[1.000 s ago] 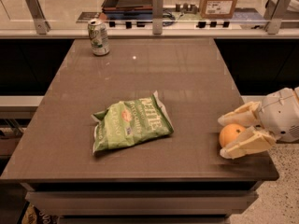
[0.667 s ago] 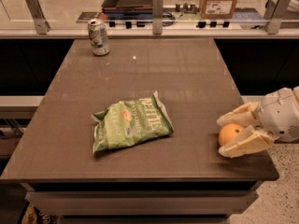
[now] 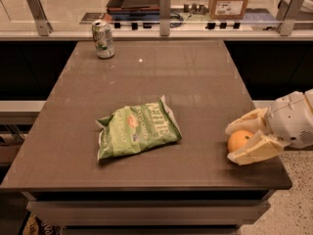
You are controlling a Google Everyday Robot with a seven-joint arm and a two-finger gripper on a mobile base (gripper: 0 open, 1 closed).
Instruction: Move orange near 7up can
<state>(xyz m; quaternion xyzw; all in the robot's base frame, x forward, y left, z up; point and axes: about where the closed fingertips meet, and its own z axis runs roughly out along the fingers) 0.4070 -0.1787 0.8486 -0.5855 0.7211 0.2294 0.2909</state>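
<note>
The orange (image 3: 238, 141) is round, bright and smooth, sitting at the table's (image 3: 195, 82) near right edge, well apart from the upright 7up can (image 3: 103, 39) at the far left corner. The gripper (image 3: 232, 144) clamps it, one pale finger on each side. Only the gripper has shifted since a second ago, closing its fingers. Being round, the orange shows no long axis or heading. A chip bag (image 3: 138, 129) lies between orange and can.
</note>
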